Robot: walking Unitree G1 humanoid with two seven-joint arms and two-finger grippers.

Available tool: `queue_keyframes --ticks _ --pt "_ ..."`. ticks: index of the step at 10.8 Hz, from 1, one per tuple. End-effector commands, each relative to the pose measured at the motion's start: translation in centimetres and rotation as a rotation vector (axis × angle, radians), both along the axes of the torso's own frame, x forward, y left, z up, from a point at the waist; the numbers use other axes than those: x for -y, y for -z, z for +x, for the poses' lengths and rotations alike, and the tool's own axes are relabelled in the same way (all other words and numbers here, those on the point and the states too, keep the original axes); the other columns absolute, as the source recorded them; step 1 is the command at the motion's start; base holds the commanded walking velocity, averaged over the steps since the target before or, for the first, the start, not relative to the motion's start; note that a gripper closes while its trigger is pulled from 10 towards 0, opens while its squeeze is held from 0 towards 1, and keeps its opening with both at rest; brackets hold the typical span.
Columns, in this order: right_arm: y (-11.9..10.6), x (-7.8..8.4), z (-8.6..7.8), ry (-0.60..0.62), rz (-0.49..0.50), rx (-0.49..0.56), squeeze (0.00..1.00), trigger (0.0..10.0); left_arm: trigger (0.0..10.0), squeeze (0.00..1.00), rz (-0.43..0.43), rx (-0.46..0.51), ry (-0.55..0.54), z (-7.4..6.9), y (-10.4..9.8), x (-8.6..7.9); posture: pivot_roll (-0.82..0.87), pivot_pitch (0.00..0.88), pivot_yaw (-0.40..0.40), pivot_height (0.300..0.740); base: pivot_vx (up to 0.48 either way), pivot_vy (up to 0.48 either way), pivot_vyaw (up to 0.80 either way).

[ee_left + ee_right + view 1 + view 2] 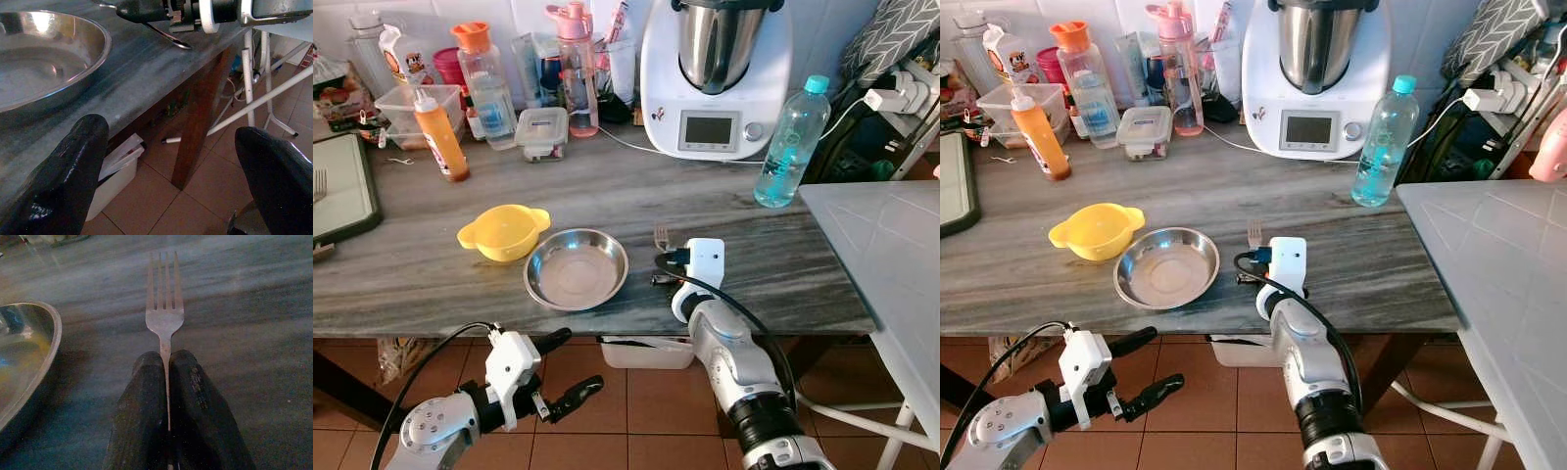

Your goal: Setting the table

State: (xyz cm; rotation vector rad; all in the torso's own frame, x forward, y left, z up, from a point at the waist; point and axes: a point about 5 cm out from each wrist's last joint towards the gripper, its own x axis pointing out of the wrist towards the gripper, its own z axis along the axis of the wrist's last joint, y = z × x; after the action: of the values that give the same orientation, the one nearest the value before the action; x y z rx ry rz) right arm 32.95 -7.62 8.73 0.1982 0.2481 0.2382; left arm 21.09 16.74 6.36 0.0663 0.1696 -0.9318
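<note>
One fork [165, 316] is sitting pinched by its handle between my right gripper [167, 363] fingers, tines pointing toward the back of the bench [783, 264], near the front edge. I'm holding it just beside the steel plate [577, 268], with the yellow bowl [504, 231] touching that plate's left side. My left gripper [570, 364] is hanging wide open and empty below the front edge.

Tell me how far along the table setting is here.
Done: steel plate and yellow bowl sit on the table. In hand: right gripper is shut on the fork, beside the plate. Left: releasing it; left gripper hangs open below the edge.
</note>
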Motion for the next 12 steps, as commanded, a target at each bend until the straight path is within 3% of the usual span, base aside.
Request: queue_keyframes --ticks 1,7,12 --pt "-0.5 -0.2 0.3 0.011 0.013 0.014 0.0 10.0 10.0 0.0 0.003 0.005 0.011 0.0 -0.3 0.0 0.06 0.05 0.023 0.74 0.0 0.0 0.0" --pt "0.3 -0.4 0.4 0.016 0.032 -0.013 0.0 10.0 10.0 0.0 0.005 -0.004 0.02 0.0 -0.2 0.1 0.06 0.053 0.023 0.74 0.0 0.0 0.0" --pt "0.5 -0.2 0.4 0.019 0.023 -0.014 0.0 10.0 10.0 0.0 -0.112 0.021 -0.013 1.3 -1.9 1.2 0.06 0.052 0.021 0.74 0.0 0.0 0.0"
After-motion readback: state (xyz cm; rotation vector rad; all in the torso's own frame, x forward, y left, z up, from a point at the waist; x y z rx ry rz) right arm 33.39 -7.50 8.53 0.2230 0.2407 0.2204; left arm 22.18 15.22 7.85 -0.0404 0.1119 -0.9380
